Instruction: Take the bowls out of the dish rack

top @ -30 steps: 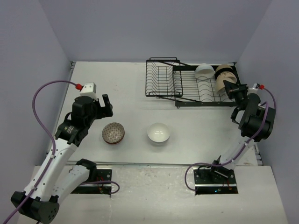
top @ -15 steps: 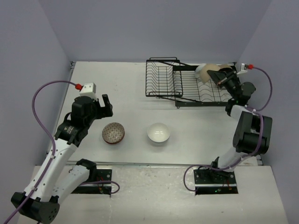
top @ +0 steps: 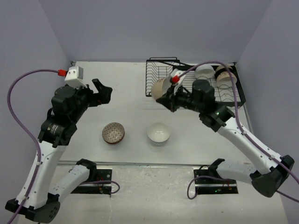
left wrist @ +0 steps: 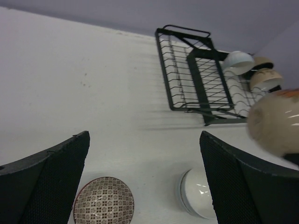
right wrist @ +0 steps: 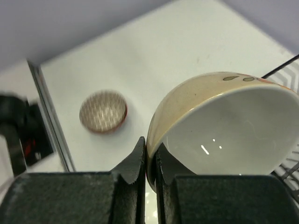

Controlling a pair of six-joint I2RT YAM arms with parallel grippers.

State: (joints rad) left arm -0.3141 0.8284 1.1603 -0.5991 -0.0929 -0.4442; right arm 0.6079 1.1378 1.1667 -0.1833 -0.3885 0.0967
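Note:
My right gripper (top: 170,97) is shut on the rim of a beige bowl (top: 160,88) with a white inside and holds it in the air, over the left end of the black wire dish rack (top: 190,88). In the right wrist view the fingers (right wrist: 150,158) pinch the bowl's rim (right wrist: 219,121). A white bowl (top: 204,71) and a beige bowl (top: 225,74) stand in the rack's wide part. A reddish-brown patterned bowl (top: 113,133) and a white bowl (top: 158,133) sit on the table. My left gripper (top: 103,91) is open and empty, high above the patterned bowl (left wrist: 103,201).
The left wrist view shows the rack (left wrist: 198,77) with its bowls (left wrist: 238,61) at the far right and the white bowl (left wrist: 198,193) on the table. Purple walls close the table at back and sides. Purple cables loop from both arms.
My right arm has swung from the rack's far right end leftward over the table, carrying the beige bowl out of the rack. My left arm has risen and moved back a little.

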